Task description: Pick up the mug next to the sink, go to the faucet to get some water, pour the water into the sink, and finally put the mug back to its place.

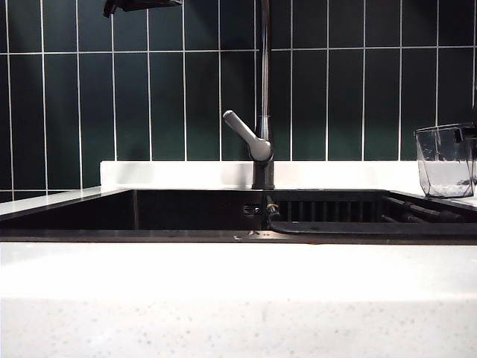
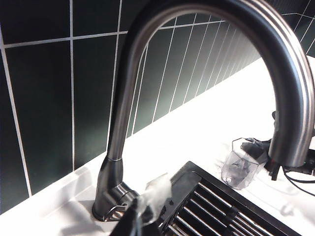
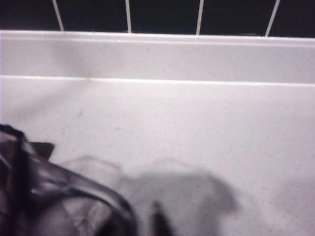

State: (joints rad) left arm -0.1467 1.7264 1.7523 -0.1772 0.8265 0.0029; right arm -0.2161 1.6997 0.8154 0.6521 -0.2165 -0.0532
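The left gripper hangs clenched shut and empty close by the faucet, above the open basin of the sink. The right gripper sits at the mug, which stands upright on the countertop beside the drainer; whether its jaws grasp the rim or have let go cannot be told.

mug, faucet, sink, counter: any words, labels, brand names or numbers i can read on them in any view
None: no view shows readable text.
The mug: clear glass, no print visible.
The faucet and its lever: bare metal, no brand mark visible.
The sink: one small pale mark on its inner wall near the faucet base, too small to read.
The countertop and wall tiles: plain.
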